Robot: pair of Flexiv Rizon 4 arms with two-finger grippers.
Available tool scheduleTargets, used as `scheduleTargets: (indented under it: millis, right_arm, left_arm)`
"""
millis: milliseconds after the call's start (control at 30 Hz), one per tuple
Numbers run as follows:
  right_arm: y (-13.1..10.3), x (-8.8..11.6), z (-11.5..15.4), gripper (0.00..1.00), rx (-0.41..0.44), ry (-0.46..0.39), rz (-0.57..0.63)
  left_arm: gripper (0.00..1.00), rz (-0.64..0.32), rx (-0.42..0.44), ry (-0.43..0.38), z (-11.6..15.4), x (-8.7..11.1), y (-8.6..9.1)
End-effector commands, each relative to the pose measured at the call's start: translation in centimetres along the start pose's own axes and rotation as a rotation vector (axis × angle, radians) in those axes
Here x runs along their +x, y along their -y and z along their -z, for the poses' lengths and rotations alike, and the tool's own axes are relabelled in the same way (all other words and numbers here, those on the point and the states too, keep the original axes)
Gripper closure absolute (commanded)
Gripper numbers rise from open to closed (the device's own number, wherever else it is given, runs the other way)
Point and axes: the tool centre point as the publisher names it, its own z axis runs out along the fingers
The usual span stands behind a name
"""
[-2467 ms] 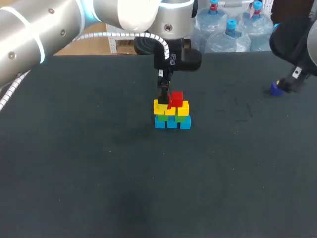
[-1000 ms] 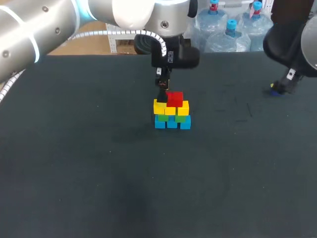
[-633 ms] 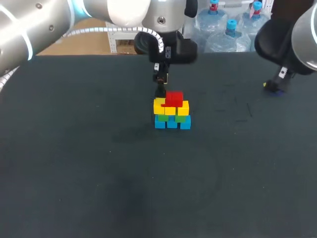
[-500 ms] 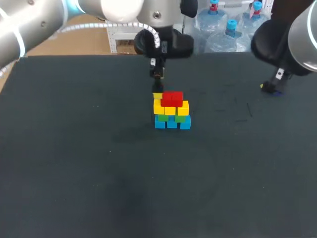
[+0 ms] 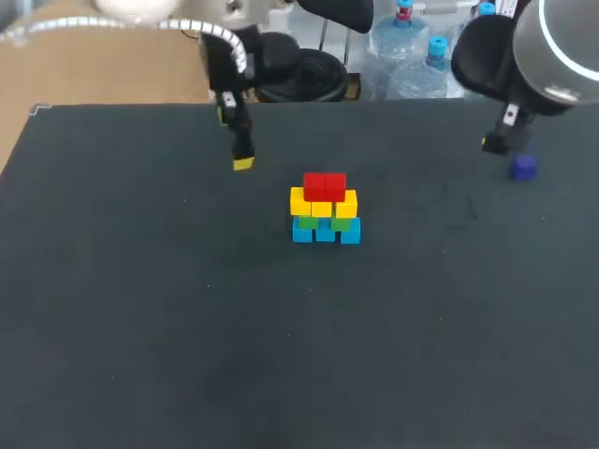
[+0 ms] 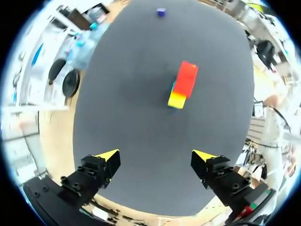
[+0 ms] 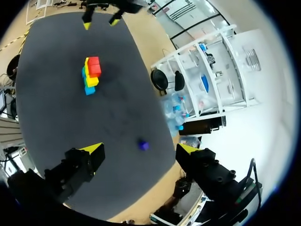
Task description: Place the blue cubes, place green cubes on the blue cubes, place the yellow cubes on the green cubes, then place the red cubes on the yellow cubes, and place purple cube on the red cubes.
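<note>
Dark table (image 5: 140, 327), both arms above it.

Left arm (image 5: 159, 19) comes in from the far left corner. Left gripper (image 6: 155, 156): jaws spread wide, nothing between them, raised over the table well to the left of the stack.

Right arm (image 5: 547, 47) comes in from the far right corner. Right gripper (image 7: 140, 149): jaws spread wide, nothing held.

Stack (image 5: 325, 208) near table centre: blue cubes (image 5: 325, 232) at the base, green cubes (image 5: 307, 223) on them, yellow cubes (image 5: 323, 204) above, and two red cubes (image 5: 325, 185) side by side on top.

Purple cube (image 5: 523, 167) lies on the table near the far right edge, well below the right gripper, not touching it, well apart from the stack.
</note>
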Motion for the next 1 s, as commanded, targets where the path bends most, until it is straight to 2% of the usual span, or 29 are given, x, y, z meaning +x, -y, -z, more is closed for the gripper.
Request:
scheduleTargets:
  millis: [33,200,400,733,900,933,1000]
  right_arm:
    - [1.4,-0.6,1.5,0.0,-0.008,-0.045,0.011]
    - [2.7,-1.4,2.5,0.0,0.013,-0.073,0.049]
    - [3.4,-2.1,3.0,0.0,0.032,-0.075,0.056]
    - [4.9,-3.3,4.5,0.0,0.059,-0.088,0.054]
    - [6.7,-3.7,6.3,0.0,0.093,-0.115,0.039]
    - [7.0,-3.6,6.6,0.0,0.101,-0.109,0.038]
    - [7.3,-3.5,6.9,0.0,0.115,-0.149,0.033]
  left_arm:
    - [0.0,0.037,-0.192,0.089,-1.0,3.4,1.3]
    - [0.0,0.064,-0.245,0.111,-0.8,4.8,0.9]
    - [0.0,0.074,-0.328,0.123,1.3,6.3,-0.4]
    - [0.0,0.077,-0.436,0.169,3.7,7.1,-1.3]
    - [0.0,0.058,-0.422,0.183,4.0,7.1,-2.2]
    - [0.0,0.03,-0.408,0.174,4.1,6.8,-2.4]
    - [0.0,-0.033,-0.358,0.142,4.1,6.0,-2.6]
